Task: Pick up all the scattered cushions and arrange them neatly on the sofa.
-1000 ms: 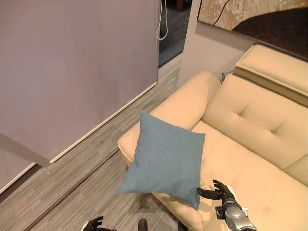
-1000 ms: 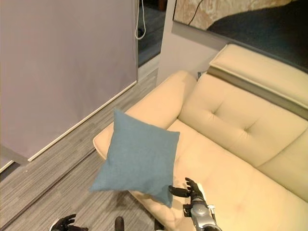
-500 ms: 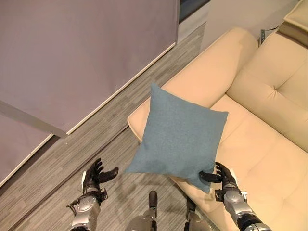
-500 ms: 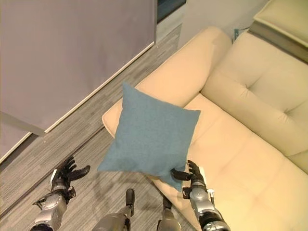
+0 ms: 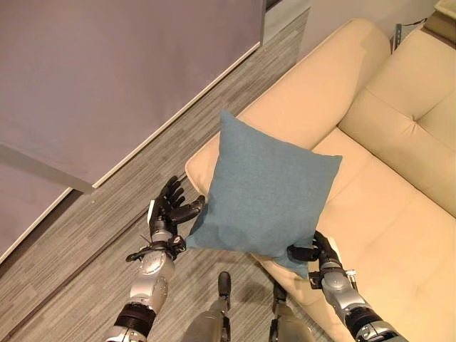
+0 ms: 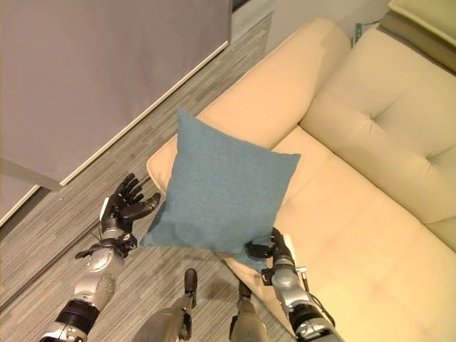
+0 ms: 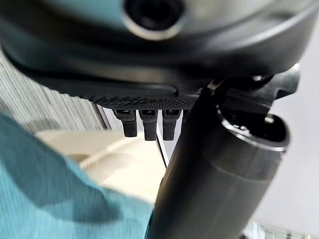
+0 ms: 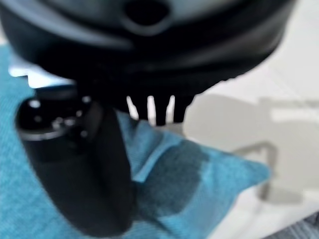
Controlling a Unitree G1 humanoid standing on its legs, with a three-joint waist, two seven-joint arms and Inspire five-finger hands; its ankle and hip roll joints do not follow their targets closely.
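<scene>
The blue cushion (image 5: 265, 192) rested on the near left corner of the cream sofa (image 5: 399, 142), jutting over its edge above the grey plank floor (image 5: 85, 242). The right hand (image 5: 313, 253) was open around the cushion's near right corner, not yet closed on it. The left hand (image 5: 171, 210) was at the cushion's near left corner with fingers spread and thumb beside the fabric; actual contact could not be told. Risk, as judged: the cushion jutted over the sofa's edge with no corner pinched yet, so a nudge could tip it off and drop it to the floor. An unsecured left corner would let the cushion twist and land crooked.
</scene>
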